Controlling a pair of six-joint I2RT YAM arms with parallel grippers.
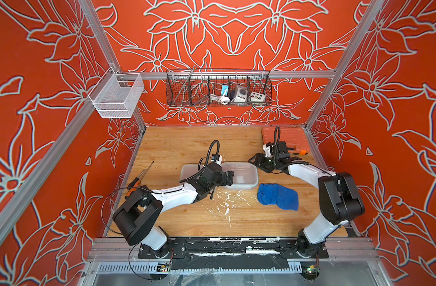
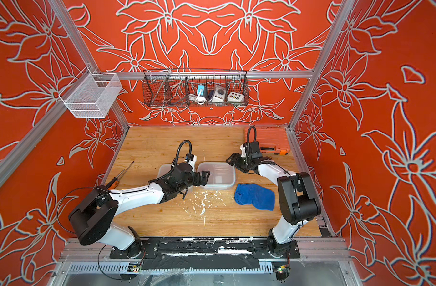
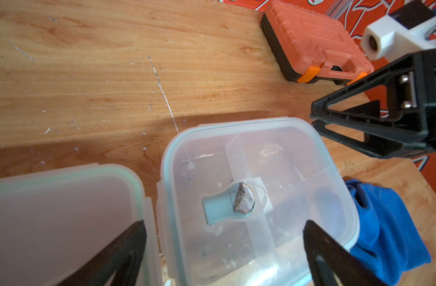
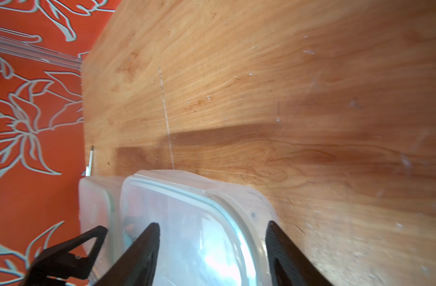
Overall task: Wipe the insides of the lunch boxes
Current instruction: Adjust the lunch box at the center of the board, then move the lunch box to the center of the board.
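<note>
Two clear lunch boxes stand side by side mid-table, both open. The divided lunch box (image 1: 245, 174) (image 2: 219, 173) (image 3: 274, 173) (image 4: 187, 205) has a white label (image 3: 264, 198) on its floor. The plain lunch box (image 1: 187, 170) (image 3: 63, 210) (image 4: 95, 198) to its left is partly hidden under my left arm. My left gripper (image 1: 228, 178) (image 2: 204, 177) (image 3: 224, 226) hangs open over the divided box's left side, holding nothing. My right gripper (image 1: 256, 162) (image 2: 230, 159) (image 4: 212, 225) is open above that box's far right corner, jaws astride the rim. A blue cloth (image 1: 277, 196) (image 2: 255, 196) (image 3: 390, 222) lies loose beside the box.
An orange tool case (image 1: 283, 138) (image 3: 311, 42) lies at the back right, close behind my right wrist. A screwdriver (image 1: 140, 175) rests along the left table edge. Wire baskets (image 1: 218, 88) hang on the back rail. White scuffs (image 1: 227, 200) mark the wood in front of the boxes.
</note>
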